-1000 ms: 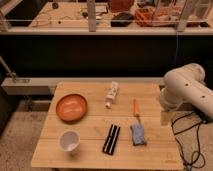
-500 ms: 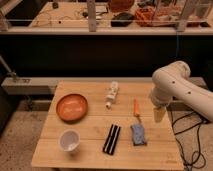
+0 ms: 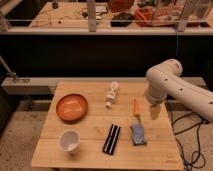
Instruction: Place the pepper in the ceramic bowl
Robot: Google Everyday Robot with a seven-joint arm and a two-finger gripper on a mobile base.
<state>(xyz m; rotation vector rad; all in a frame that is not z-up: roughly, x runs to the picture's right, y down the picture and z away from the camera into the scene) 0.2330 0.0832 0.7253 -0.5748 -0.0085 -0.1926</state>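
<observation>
So far the pepper [image 3: 135, 106] lies on the worktop [image 3: 95, 131], not picked up yet. The pincer [image 3: 153, 112] hangs just beside it, wide and empty. The orange bowl [image 3: 59, 108], well apart to the left, has nothing in it.

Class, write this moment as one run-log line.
gripper: jaws open, empty, right of pepper | pepper: lying on table | ceramic bowl: empty
</observation>
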